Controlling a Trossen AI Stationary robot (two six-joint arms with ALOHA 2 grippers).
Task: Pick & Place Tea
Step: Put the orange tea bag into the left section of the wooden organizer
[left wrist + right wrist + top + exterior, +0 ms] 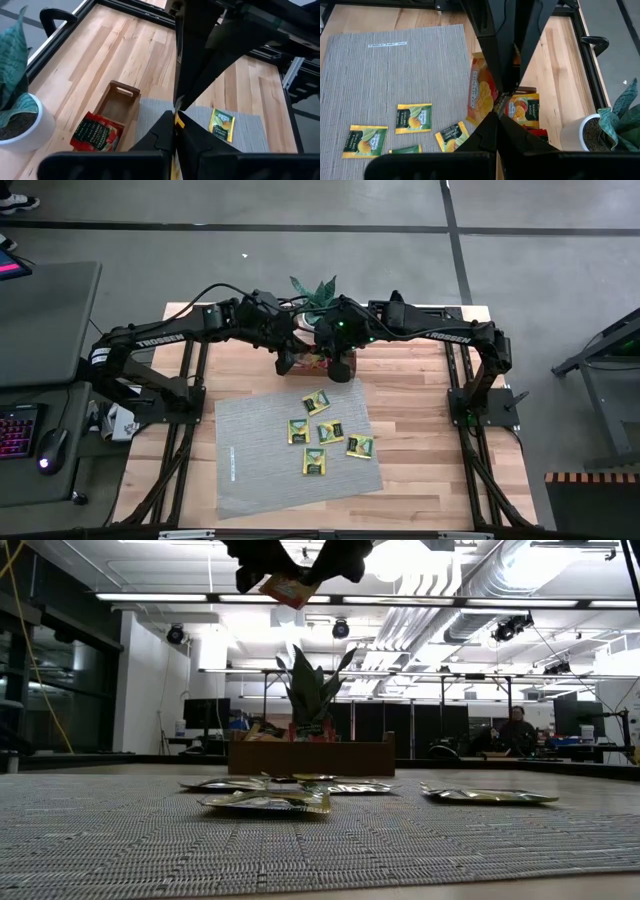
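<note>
An orange-yellow tea sachet (480,92) is held in the air above the brown wooden tray (116,102), between both grippers. My left gripper (293,361) and my right gripper (339,364) meet tip to tip over the tray at the table's far side, and both are shut on this sachet (285,588). Red sachets (96,132) lie in one tray compartment and orange ones (524,110) in another. Several yellow-green sachets (317,402) lie flat on the grey ribbed mat (260,470). My left gripper pinches the orange-yellow sachet between its two fingers; only a thin yellow edge (175,121) shows at the fingertips. The sachet is lifted clear, high over the tray. My right gripper pinches an edge of the same sachet (492,102) at its fingertips, coming from the opposite side. The sachet's face tilts beside the fingers.
A potted plant in a white pot (22,125) stands just behind the tray at the far edge. The mat covers the table's middle and near part, with bare wood (420,410) to its right. A keyboard and mouse (50,448) sit off the table's left side.
</note>
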